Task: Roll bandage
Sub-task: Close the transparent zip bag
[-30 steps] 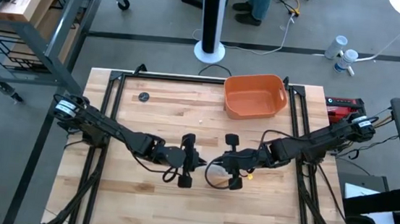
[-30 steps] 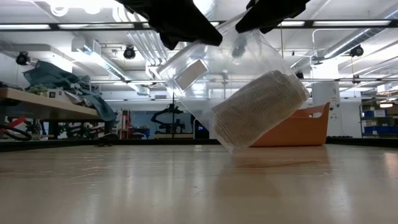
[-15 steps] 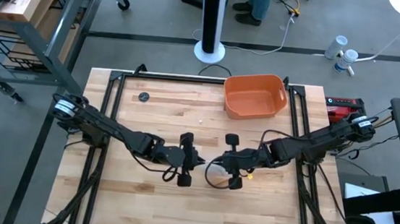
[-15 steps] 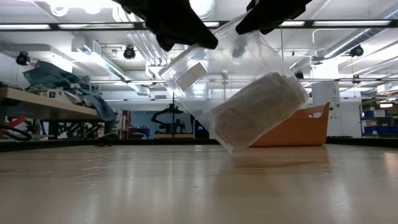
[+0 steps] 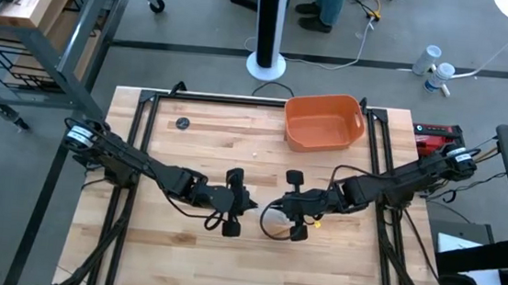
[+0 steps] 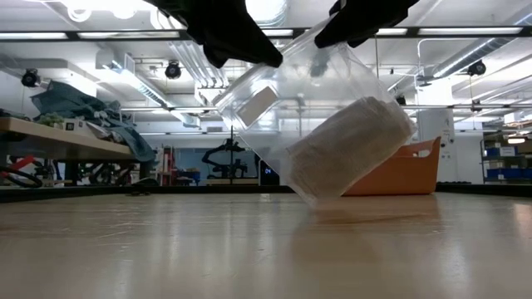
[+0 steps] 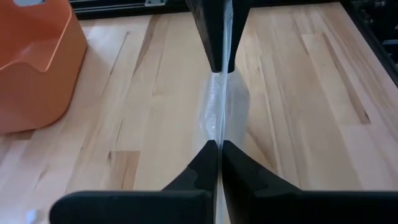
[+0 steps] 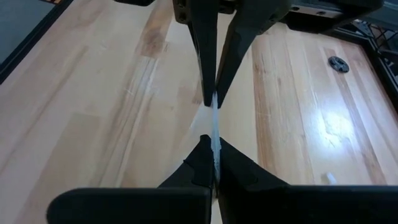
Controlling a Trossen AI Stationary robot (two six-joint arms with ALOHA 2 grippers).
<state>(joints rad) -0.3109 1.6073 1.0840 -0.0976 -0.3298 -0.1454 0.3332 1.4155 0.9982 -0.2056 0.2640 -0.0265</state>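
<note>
so both arms meet near the middle of the table [image 5: 180, 247] in the high view, grippers facing each other. the left gripper [image 5: 233, 205] sits just left of centre and the right gripper [image 5: 292, 209] just right of it, with a clear plastic wrapper [image 6: 307, 124] stretched between them.

in the low view the wrapper hangs up off the tabletop in the centre of the frame, tilted, with its lower corner down near the wood. the bandage [image 6: 349, 145] is inside it, a rolled off-white gauze lump sitting in the lower right part of the bag, leaning at an angle. there's a little white label [image 6: 254, 105] on the bag's upper left side.

left gripper: fingers pressed together, pinching the thin edge of the wrapper. you can see it in the left wrist view, where the plastic film runs right up the middle between its dark fingertips [image 7: 208, 158] to the other gripper's tips at the top of the frame.

right gripper: same deal, clamped tight on the opposite edge of the wrapper. the right wrist view shows the film squeezed between its fingers [image 8: 202, 155].

an orange tub [image 5: 323, 121] sits at the upper centre-right of the table, well apart from the grippers. there's a small dark round disc [image 5: 182, 123] on the wood toward the upper left.
</note>
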